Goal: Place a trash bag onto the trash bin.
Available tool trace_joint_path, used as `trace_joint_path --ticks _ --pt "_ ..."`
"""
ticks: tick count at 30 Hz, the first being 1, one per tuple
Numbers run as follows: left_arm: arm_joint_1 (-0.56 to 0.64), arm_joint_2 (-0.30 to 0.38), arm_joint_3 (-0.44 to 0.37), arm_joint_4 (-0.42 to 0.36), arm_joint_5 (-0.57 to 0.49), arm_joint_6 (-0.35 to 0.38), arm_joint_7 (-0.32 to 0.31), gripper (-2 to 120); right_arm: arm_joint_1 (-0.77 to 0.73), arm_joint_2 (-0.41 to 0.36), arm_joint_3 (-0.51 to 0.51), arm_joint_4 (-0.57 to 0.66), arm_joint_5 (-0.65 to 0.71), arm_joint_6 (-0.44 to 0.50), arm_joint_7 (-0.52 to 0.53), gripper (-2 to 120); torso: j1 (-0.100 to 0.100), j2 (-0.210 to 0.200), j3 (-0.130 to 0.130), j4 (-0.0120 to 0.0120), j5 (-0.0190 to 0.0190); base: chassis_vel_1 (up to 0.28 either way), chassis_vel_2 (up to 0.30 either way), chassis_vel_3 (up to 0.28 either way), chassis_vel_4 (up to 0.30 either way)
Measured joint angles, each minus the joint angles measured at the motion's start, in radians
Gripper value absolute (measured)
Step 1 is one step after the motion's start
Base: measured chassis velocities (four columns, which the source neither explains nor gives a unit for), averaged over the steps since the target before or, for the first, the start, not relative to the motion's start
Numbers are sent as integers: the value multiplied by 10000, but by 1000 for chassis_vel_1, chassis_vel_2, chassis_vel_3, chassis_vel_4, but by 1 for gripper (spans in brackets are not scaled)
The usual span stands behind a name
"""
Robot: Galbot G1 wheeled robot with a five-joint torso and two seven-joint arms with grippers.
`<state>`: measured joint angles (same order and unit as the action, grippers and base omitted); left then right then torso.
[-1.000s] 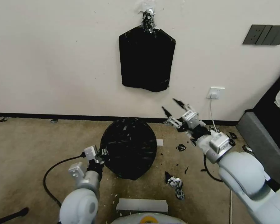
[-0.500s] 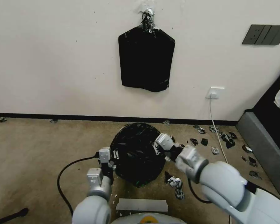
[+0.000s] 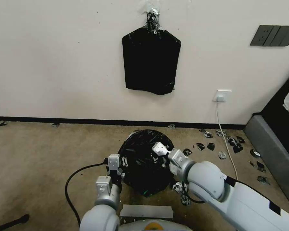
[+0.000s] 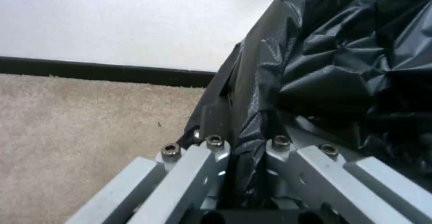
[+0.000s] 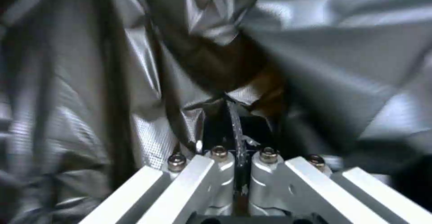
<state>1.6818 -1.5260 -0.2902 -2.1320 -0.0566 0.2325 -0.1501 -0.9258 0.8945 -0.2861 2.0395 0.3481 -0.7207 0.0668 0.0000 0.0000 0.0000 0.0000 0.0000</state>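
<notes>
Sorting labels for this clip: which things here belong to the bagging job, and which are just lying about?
Job:
trash bag, draped over the bin
left gripper, shut on the bag
right gripper, shut on the bag

Lying about:
bag pack on the wall
plastic scraps on the carpet
wall socket

Both arms are extended forward and downward from the shoulders, converging toward the centre of the head view. The left arm rises from the 7 o'clock edge, wrist pointed toward 12 o'clock; the left gripper (image 3: 121,161) is held with its fingers drawn together, a fold of the trash bag (image 3: 146,166) being pinched between them, as is seen in the left wrist view (image 4: 246,139). The right arm enters from the 4 o'clock corner, forearm angled toward 10 o'clock. The right gripper (image 3: 157,156) is likewise closed, its fingers nearly touching with a thin strip of film clamped between them (image 5: 241,139).
</notes>
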Motion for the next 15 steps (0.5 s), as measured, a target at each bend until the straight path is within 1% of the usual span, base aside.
trace_joint_path --ticks 4,15 --pt "-9 -142 122 37 144 0 18 4 267 147 -300 -643 -16 -40 -2 0 0 0 0 0 1 0 0 0 0" --pt "37 -276 209 54 252 21 14 4 530 608 -725 -1431 -525 -34 -49 0 0 0 0 0 0 0 0 0 0"
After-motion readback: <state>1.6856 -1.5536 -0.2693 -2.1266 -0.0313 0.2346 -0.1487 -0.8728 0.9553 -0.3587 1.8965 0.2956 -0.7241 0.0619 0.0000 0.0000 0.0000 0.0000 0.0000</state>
